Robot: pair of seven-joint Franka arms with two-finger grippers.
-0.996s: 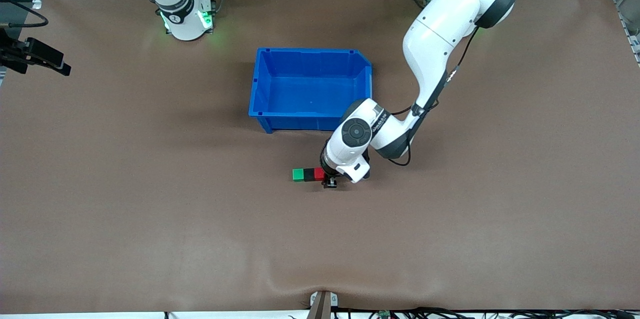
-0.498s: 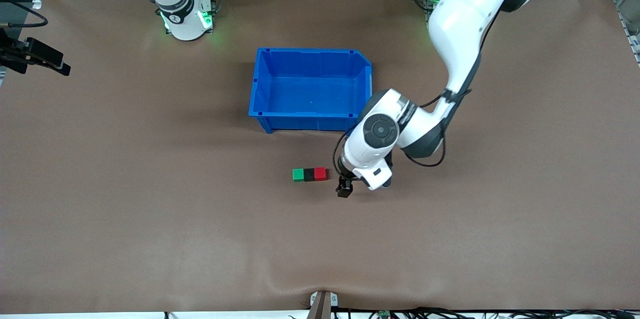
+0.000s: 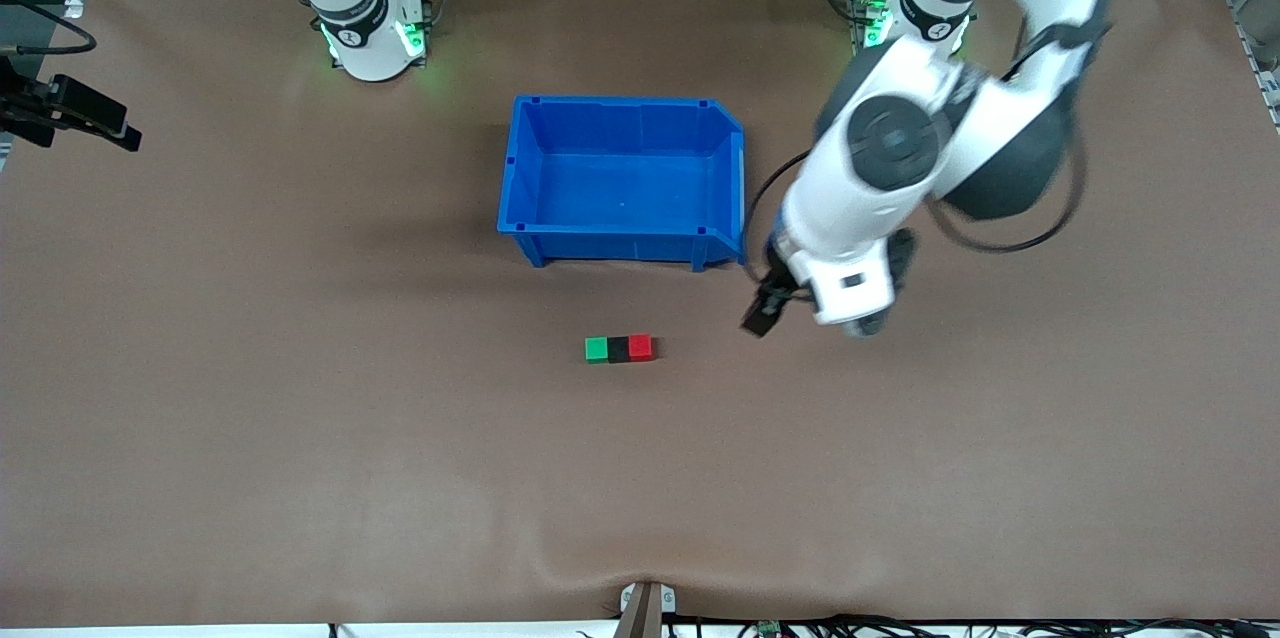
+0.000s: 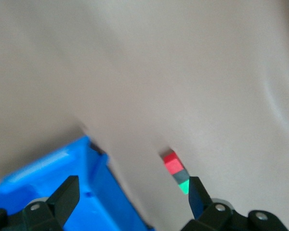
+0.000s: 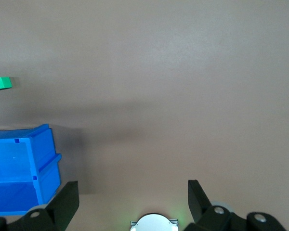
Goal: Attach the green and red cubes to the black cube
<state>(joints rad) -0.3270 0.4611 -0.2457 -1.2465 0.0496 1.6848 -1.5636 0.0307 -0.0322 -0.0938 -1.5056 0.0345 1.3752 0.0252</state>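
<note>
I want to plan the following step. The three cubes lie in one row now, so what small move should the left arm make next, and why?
Probably retreat toward its base. The green cube, black cube and red cube already touch in one row, and the left gripper is open, empty, and clear of them. The right gripper waits open.

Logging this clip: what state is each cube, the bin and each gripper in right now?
green cube: on table, touching black cube.
black cube: in the middle, flanked.
red cube: touching black cube.
blue bin: upright, empty.
left gripper: open, empty, raised.
right gripper: open, empty, waiting.
</note>
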